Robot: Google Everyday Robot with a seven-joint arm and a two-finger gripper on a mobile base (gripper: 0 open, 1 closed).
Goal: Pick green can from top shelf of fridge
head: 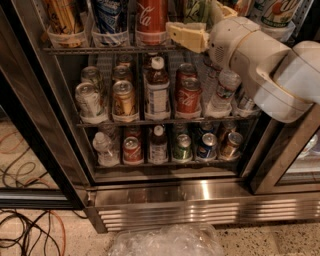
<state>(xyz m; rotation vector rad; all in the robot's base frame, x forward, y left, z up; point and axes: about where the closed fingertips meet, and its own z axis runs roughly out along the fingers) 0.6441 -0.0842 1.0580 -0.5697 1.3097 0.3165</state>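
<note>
The green can (194, 10), pale green and white with dark streaks, stands in a clear cup holder on the top shelf (100, 50), a grey wire rack; its top is cut off by the frame edge. My gripper (201, 22) is at the can, on the end of the white arm that reaches in from the right. It is open: one yellowish finger (186, 36) lies just below and in front of the can, the other (225, 10) to its right. The fridge (200, 197) has a shiny steel base.
On the top shelf left of the green can stand a red cola can (151, 15), a blue can (111, 15) and an orange can (62, 15). A white can with a logo (275, 12) stands right. Lower racks hold cans and bottles. Cables (25, 235) and plastic wrap (165, 242) lie on the floor.
</note>
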